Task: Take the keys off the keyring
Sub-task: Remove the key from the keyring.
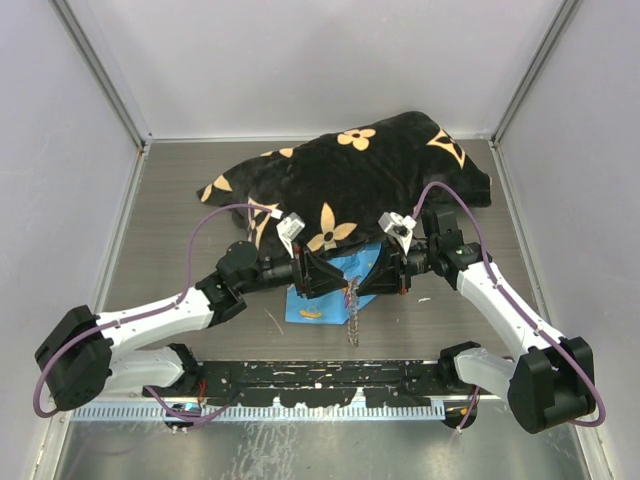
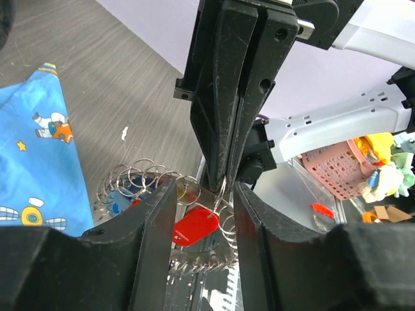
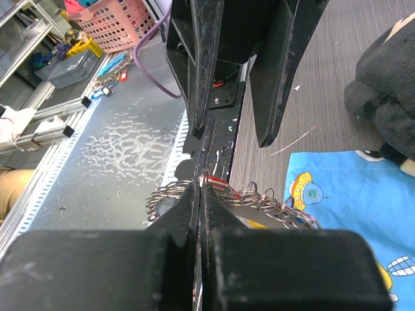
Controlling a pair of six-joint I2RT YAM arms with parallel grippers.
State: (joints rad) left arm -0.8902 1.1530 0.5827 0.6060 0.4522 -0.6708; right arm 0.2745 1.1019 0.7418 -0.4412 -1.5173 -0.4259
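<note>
Top view: both grippers meet nose to nose above a blue cloth [image 1: 305, 308], the keyring [image 1: 351, 310] dangling between them as one thin silvery strand. The wrist views give more. Left wrist shows the ring as loops of fine wire, with a red key head [image 2: 194, 225] in the gap of the left gripper [image 2: 202, 194], whose fingers stand apart. The right gripper [image 2: 225, 178] hangs over it, pinched flat on the wire. Right wrist confirms its fingers are pressed together on the ring, a yellow key head [image 3: 255, 223] peeking beside. A black flowered blanket [image 1: 350, 175] lies just behind, and from above the grippers hide the pinch itself
</note>
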